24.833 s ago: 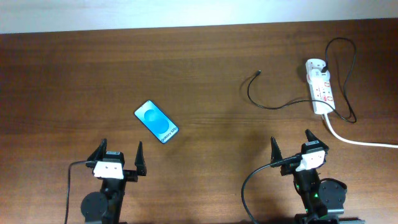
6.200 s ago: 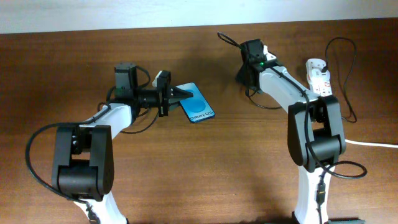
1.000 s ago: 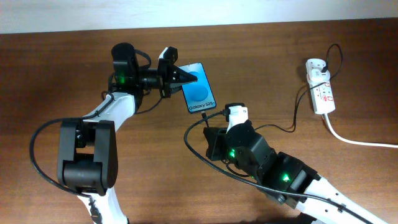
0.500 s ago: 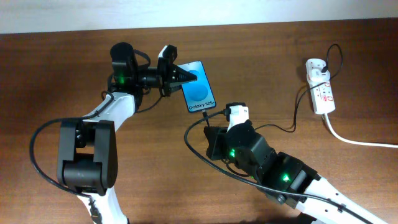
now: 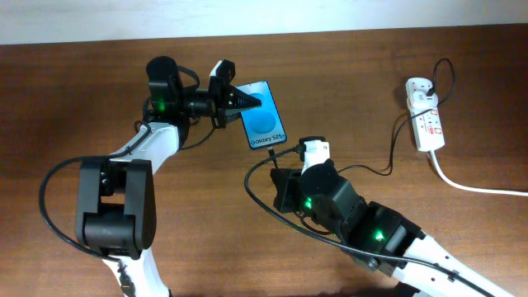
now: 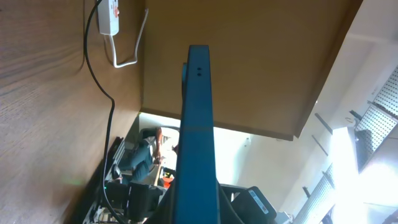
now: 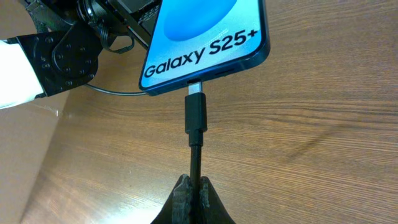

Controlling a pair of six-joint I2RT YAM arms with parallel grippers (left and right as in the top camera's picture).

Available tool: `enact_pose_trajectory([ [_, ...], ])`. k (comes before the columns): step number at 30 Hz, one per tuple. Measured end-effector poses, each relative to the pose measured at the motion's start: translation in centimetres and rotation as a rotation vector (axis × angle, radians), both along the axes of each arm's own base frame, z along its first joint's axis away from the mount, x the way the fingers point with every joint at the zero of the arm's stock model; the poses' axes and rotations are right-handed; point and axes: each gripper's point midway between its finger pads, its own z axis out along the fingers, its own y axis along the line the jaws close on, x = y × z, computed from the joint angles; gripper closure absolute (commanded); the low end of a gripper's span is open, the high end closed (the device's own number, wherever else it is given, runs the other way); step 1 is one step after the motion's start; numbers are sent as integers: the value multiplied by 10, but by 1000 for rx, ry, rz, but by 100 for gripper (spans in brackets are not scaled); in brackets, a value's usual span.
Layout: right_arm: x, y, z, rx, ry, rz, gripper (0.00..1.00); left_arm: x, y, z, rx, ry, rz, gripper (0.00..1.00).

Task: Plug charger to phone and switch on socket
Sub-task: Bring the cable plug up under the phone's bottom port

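Left jaws are clamping the phone (image 7: pixel 205 37); right jaws, pinching the charger (image 7: pixel 196 117), are needing a straight, level push.

Phone (image 5: pixel 266 122): slim, dark-edged, blue screen up, "Galaxy S25+" strip at its near end; centre-left over the counter (image 5: pixel 371 74).
Charger (image 7: pixel 196 115): thin black cable, connector tip meeting the phone's near-edge port; cable trails right to a white adapter (image 5: pixel 419 87).
Socket (image 5: pixel 426 124): white strip, red markings, flat, far right; adapter at its far end.
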Motion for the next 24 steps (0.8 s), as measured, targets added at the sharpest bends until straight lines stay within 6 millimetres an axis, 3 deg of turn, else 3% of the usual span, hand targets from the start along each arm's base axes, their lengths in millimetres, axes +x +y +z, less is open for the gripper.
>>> enact_pose_trajectory([
  [8, 1, -1, 0, -4, -5, -9, 96, 0, 0, 0, 0, -3, 0, 100],
  [15, 6, 6, -13, -20, 18, 2, 96, 0, 0, 0, -1, -12, -1, 100],
  [20, 1, 1, -18, -47, 42, 1, 96, 2, 5, 0, -14, -145, 10, 100],
  [24, -3, -3, -4, -16, 14, 2, 96, 9, 17, 0, -14, -176, 40, 100],
])
